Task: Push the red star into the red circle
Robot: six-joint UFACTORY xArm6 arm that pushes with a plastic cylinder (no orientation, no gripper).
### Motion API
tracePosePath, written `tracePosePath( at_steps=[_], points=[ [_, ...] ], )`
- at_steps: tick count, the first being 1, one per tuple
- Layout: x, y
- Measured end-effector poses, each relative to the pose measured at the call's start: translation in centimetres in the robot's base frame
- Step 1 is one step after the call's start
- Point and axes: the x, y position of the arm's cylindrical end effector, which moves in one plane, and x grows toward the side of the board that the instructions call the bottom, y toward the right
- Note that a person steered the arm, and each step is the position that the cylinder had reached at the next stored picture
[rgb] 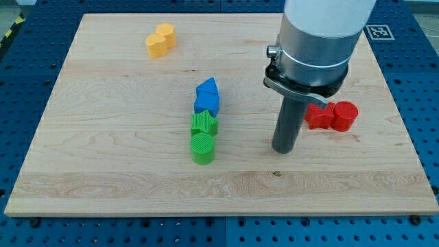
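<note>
The red star (317, 116) lies at the view's right, partly hidden behind my rod, and it touches the red circle (345, 115) on its right side. My tip (283, 149) rests on the wooden board (123, 165), below and to the left of the red star, a short gap away from it. The rod rises from the tip into the large grey arm body at the view's top.
A blue block (207, 97), a green star (204, 123) and a green circle (202, 147) form a column left of my tip. Two yellow blocks (161, 40) sit together at the view's top left. The board's edges border a blue perforated table.
</note>
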Motion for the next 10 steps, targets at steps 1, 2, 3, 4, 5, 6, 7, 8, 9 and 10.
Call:
tracePosePath(
  at_steps=[1, 2, 3, 4, 5, 6, 7, 8, 9, 10],
  points=[
    [-2.6, -3.0],
    [-5.2, -3.9],
    [-5.7, -2.9],
    [-5.7, 0.0],
    [-5.7, 2.8],
    [-5.3, 3.4],
    [-4.3, 4.6],
    [-4.2, 4.8],
    [-4.2, 4.9],
    [-4.2, 4.9]
  ],
)
